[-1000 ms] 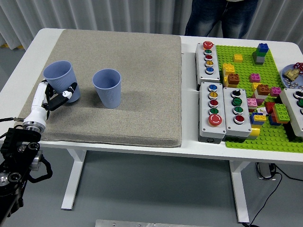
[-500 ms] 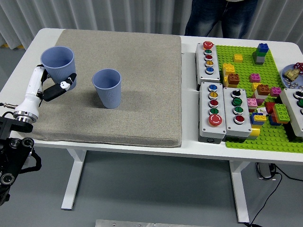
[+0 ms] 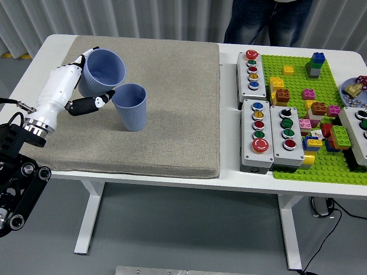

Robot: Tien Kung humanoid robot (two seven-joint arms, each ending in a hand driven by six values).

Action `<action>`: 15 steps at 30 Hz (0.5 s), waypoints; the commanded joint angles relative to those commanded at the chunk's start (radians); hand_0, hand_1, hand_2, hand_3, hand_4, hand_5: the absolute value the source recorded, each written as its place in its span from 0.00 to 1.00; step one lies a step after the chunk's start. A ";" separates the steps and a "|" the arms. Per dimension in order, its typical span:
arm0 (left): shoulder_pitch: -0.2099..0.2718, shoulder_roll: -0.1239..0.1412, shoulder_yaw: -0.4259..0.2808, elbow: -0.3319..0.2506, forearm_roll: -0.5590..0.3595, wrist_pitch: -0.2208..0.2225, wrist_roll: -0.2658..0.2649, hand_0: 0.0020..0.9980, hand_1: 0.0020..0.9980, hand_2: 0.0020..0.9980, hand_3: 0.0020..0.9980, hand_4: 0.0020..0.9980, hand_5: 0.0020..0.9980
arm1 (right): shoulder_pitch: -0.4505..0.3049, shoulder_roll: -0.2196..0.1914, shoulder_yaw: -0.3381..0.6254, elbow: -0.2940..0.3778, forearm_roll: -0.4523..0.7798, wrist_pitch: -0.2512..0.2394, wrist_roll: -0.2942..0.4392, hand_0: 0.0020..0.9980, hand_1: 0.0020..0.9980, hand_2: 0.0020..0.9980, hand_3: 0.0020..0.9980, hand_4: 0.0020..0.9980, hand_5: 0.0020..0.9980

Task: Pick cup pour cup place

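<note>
Pick logged done: my left robot hand (image 3: pixel 71 86) grips the held cup (image 3: pixel 102 72), tilted beside the standing cup (image 3: pixel 130 106); pour and placing, I judge, outstanding.

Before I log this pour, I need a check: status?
Left hand shut on tilted blue cup. Second blue cup upright on grey mat, beside it. Nothing between them.

No legible text, label, brand, number or sign anywhere in view.
</note>
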 joint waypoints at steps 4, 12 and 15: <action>-0.022 0.009 0.012 0.007 0.057 0.004 0.004 0.59 0.56 0.74 0.92 0.63 0.31 | 0.000 -0.001 -0.006 0.000 0.006 -0.001 0.002 0.77 0.72 0.75 0.62 0.21 0.30; -0.056 0.021 0.007 0.050 0.075 0.004 0.002 0.59 0.56 0.74 0.92 0.63 0.31 | -0.002 -0.001 -0.010 0.000 0.013 -0.002 0.003 0.77 0.72 0.75 0.62 0.21 0.30; -0.069 0.026 -0.006 0.086 0.090 0.002 -0.001 0.59 0.56 0.74 0.92 0.63 0.31 | -0.002 -0.001 -0.013 0.000 0.017 -0.004 0.004 0.77 0.72 0.75 0.62 0.21 0.30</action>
